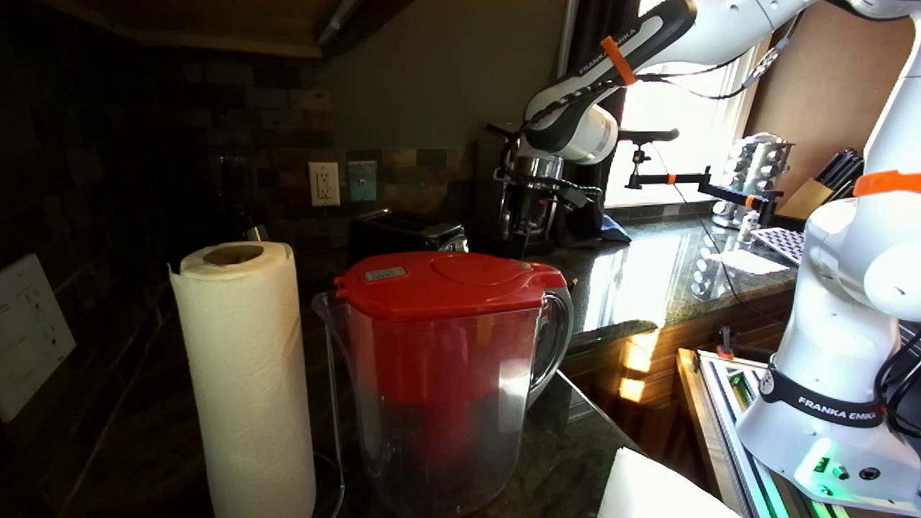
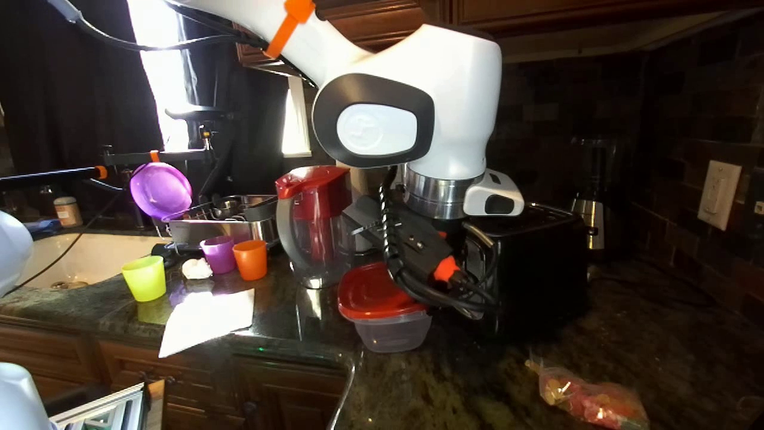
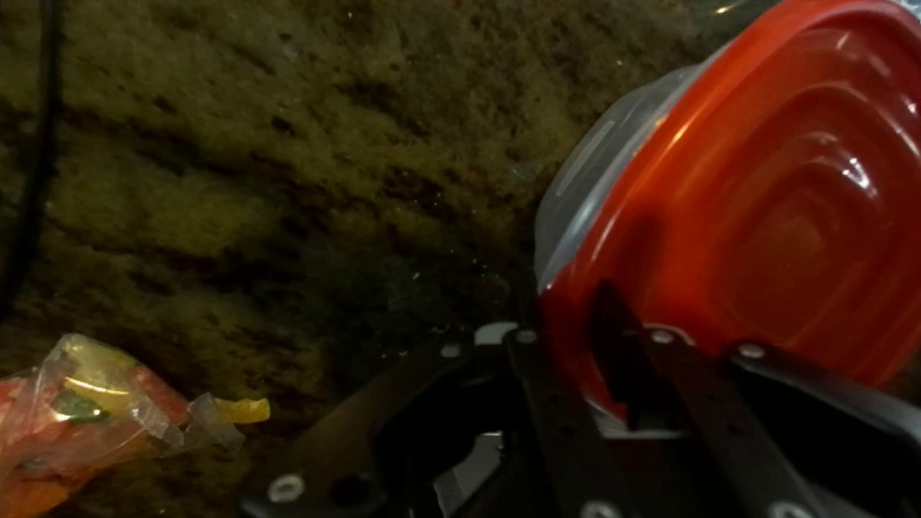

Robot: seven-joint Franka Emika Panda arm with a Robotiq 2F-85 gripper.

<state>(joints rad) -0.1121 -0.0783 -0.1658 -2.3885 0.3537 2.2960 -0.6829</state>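
The gripper [image 3: 568, 313] has its jaws drawn in to a narrow gap and appears to pinch the edge of the red-lidded container [image 2: 391, 331], one finger over the red lid [image 3: 791, 252], the other down the outside. Taking hold therefore looks done, and letting go is not; the lid is on. Whether the grip takes in the wall along with the lid, or whether the container's base bears on the countertop [image 3: 360, 144], cannot be told. No contents can be made out through the container's clear wall. Just beside the container stands the black toaster [image 2: 531, 275], partly behind the wrist in an exterior view, with the inside of its slots hidden. Just behind the container is the water pitcher [image 2: 319, 233], a red inner tank [image 1: 432, 360] in its upper part; how much water it has is hard to judge. In front of the container and off to one side lies a clear bag [image 2: 591, 397] of colourful pieces, perhaps sweets. Farther from the container, beyond the pitcher, stands the paper towel roll [image 1: 248, 388]. Well apart from the container, past the pitcher's handle side, are the orange cup [image 2: 250, 260], purple cup [image 2: 219, 255] and green cup [image 2: 144, 279], their insides out of sight.
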